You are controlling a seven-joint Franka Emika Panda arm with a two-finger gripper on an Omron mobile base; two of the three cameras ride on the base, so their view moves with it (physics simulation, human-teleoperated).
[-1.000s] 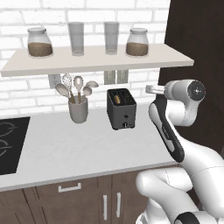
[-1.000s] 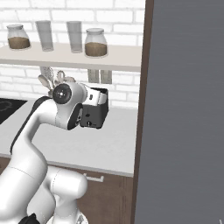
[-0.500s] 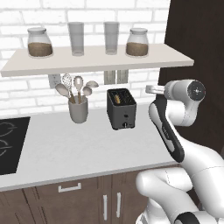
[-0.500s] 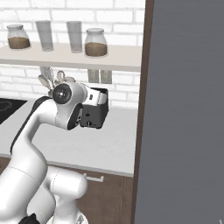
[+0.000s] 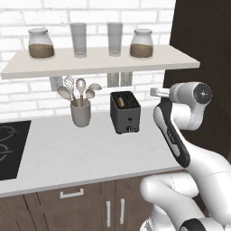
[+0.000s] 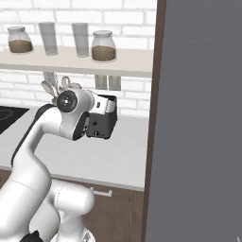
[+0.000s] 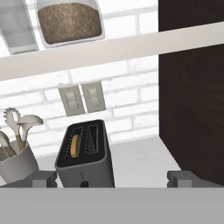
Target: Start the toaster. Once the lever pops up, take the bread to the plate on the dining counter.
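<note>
Two slots on the toaster (image 5: 125,112), and the bread (image 7: 75,145) sat down in the left one as seen from the hand camera, golden edge just visible. Toaster was standing upright on the light bench (image 5: 85,151), close to the white brick wall, below the wall outlets (image 7: 82,99). Small knob low on its front face, facing the robot.

Gripper (image 7: 113,179) was open, jaws spread wide, nothing between them. Fingertips (image 7: 40,179) showed at the bottom of the hand view, one either side of the toaster, clear of it, no contact. In the left base view the hand sat up and to the right of the toaster, roughly level with its top, beside the dark tall cabinet (image 5: 205,54).

Grey utensil cup (image 5: 80,113) with spoons and a whisk stood on the bench just left of the toaster, apart from it. Black cooktop (image 5: 10,149) was at the far left of the bench.

Shelf (image 5: 97,61) above carried two lidded jars of brown stuff at the ends and two empty glasses between them. Dark wood cabinets under the bench.
</note>
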